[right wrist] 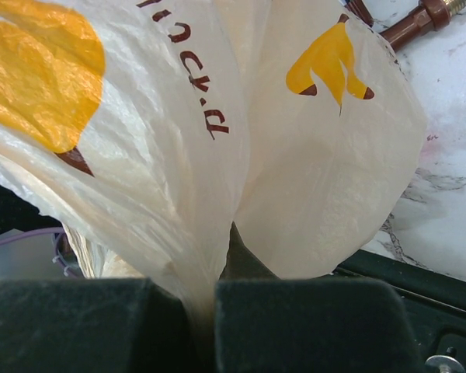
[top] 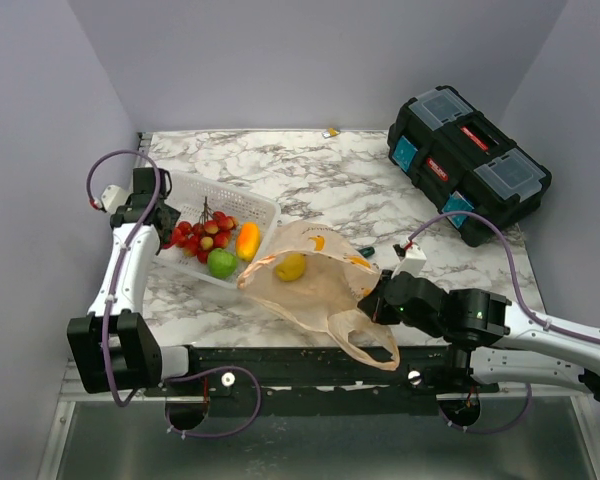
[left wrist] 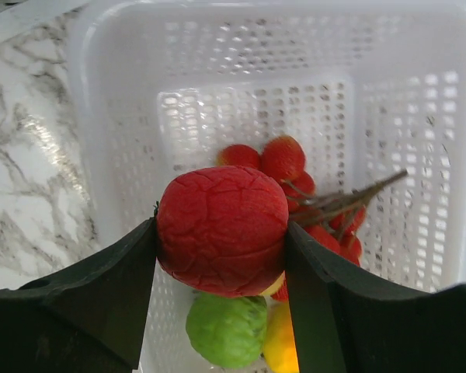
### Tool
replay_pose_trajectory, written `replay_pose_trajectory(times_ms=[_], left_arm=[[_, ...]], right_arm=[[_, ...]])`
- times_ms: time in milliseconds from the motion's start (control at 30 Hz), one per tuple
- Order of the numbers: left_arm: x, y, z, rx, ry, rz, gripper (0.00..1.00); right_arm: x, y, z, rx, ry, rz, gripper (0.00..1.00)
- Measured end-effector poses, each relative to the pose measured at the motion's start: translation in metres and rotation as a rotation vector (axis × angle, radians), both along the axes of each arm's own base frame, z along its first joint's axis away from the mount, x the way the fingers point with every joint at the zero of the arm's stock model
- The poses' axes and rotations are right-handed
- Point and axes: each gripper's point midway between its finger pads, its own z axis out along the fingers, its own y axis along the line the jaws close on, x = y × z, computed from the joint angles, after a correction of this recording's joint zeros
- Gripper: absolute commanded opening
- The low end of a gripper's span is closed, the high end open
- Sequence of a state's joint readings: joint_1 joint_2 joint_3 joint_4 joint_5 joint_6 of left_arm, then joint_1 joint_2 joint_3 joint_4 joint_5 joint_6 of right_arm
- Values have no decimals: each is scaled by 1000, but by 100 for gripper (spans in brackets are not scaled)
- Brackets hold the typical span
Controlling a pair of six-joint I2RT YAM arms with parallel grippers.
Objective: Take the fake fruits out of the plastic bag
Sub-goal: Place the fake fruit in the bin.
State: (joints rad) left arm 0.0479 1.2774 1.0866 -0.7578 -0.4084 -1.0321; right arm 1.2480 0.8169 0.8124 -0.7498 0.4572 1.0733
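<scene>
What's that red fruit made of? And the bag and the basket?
The red fruit looks like painted plastic or foam: dull skin with cracked lines. The bag looks like thin plastic film: crinkly, light shines through. The basket looks like hard white plastic, moulded with rows of small holes.

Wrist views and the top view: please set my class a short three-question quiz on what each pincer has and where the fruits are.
1. True or false: the lemon sits in the plastic bag.
2. What does the left pincer hold over the white basket? A green fruit; B red fruit; C berry bunch.
3. Fill in: the right pincer is shut on the ____.

Key: 1 true; 2 B; 3 plastic bag.
</scene>
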Motion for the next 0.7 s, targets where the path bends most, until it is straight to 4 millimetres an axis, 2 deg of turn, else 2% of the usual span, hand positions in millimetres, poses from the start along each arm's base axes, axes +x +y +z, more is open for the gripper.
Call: replay_pose_trajectory(times_ms=[133, 233, 333, 433, 533, 700], left_arm=[[-10, 27, -12, -29, 38, 130, 0], [-13, 40, -19, -49, 55, 186, 0], [-8, 43, -30, -72, 71, 198, 0], [-6, 42, -39, -90, 100, 196, 8], [-3, 44, -40, -95, 106, 202, 17], [1, 48, -41, -118, 103, 212, 22]], right_arm=[[0, 0, 1, 3, 0, 1, 1], [0, 0, 1, 5, 0, 1, 1], [0, 1, -1, -3, 2, 2, 1], [0, 2, -4, -17, 7, 2, 1], [0, 2, -6, -25, 9, 2, 1], [0, 2, -7, -26, 10, 2, 1]])
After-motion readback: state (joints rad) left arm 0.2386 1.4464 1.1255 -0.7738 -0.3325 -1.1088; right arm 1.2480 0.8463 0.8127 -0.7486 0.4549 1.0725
